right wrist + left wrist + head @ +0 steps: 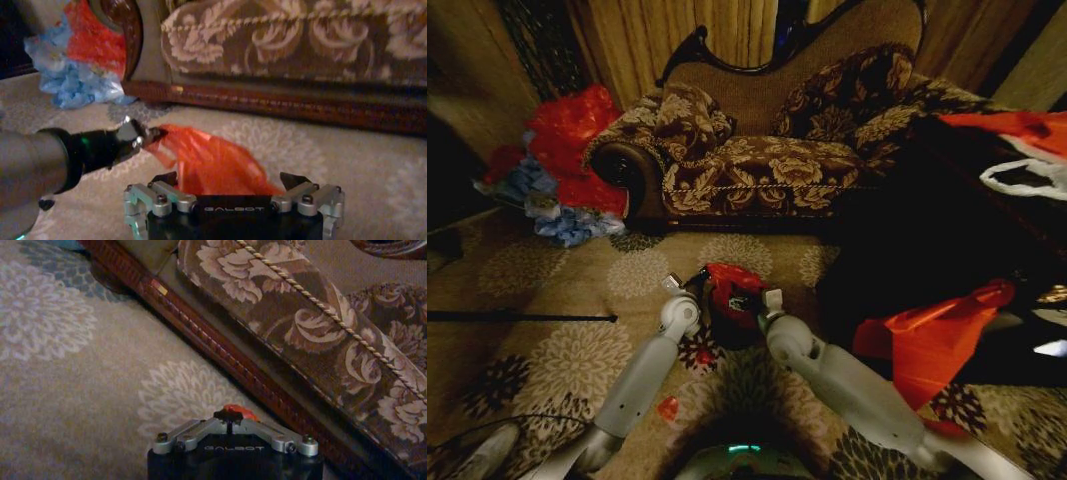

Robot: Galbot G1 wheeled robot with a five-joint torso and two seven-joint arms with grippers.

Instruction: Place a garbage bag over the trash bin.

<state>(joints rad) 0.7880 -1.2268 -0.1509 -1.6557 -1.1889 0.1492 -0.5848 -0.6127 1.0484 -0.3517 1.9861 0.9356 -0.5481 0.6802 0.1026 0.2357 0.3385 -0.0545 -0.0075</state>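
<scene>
Bag (727,283) hanging from the left gripper over the carpet, before the sofa (757,160). Left gripper (150,135) pinches one edge. Right gripper (230,182) spread, bag between its fingers; probably moving in to grip it.

Both arms extended forward and low; left gripper (695,284) pinched shut on garbage bag (213,162), right gripper (230,180) spread.
</scene>
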